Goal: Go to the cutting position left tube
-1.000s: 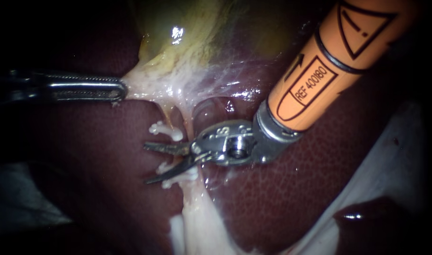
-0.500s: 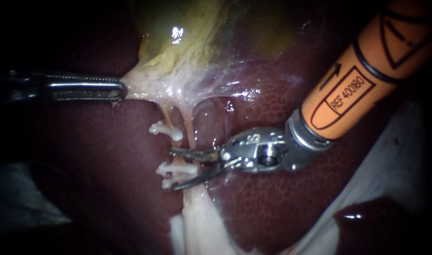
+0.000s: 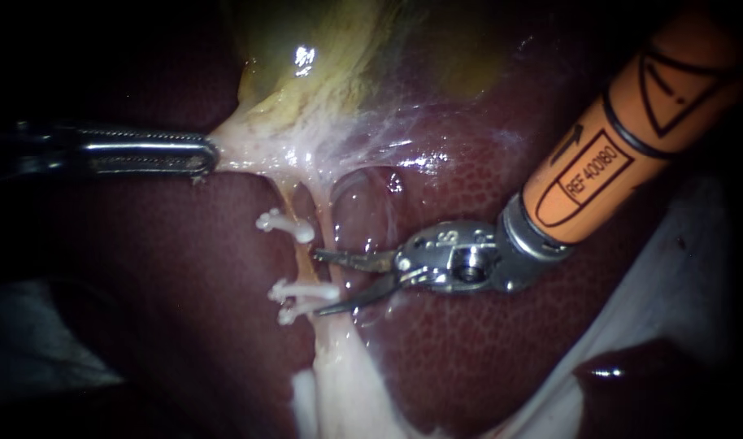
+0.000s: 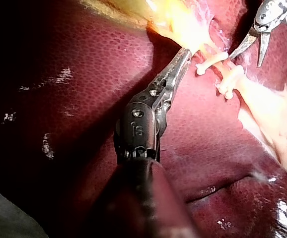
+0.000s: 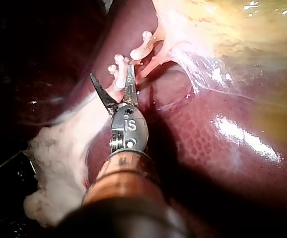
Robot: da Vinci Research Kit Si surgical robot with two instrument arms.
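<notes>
LIVER BENCH: The left instrument (image 3: 207,154) reaches in over the dark liver (image 3: 176,276), its jaws clamped on the pale lower edge of the gallbladder (image 3: 323,89). That edge stands out in a taut point toward the jaws. The left wrist view shows both jaws pressing the tissue from two sides.

Two thin tubes run side by side from the gallbladder down to a pale fatty mass (image 3: 339,382). The left tube (image 3: 304,262) carries three white clips: an upper clip (image 3: 286,225) and a lower pair (image 3: 302,294) set close together, with a bare stretch of tube between. The right tube (image 3: 329,223) lies just beside it.

The right instrument (image 3: 317,283), its orange-sleeved shaft coming from the upper right, lies low over the liver. Its two thin blades are spread apart and grip nothing. Both tips point at the bare stretch, the upper one below the upper clip and the lower one near the lower pair. They end just beside the left tube, on the right tube's side (whether either tip touches it cannot be told).

In the right wrist view a pale strand lies in the gap between the blades, with the clips just ahead of the tips. Which tube that strand is cannot be told. A white sheet (image 3: 680,268) lies past the liver's edge, beneath the orange shaft.
</notes>
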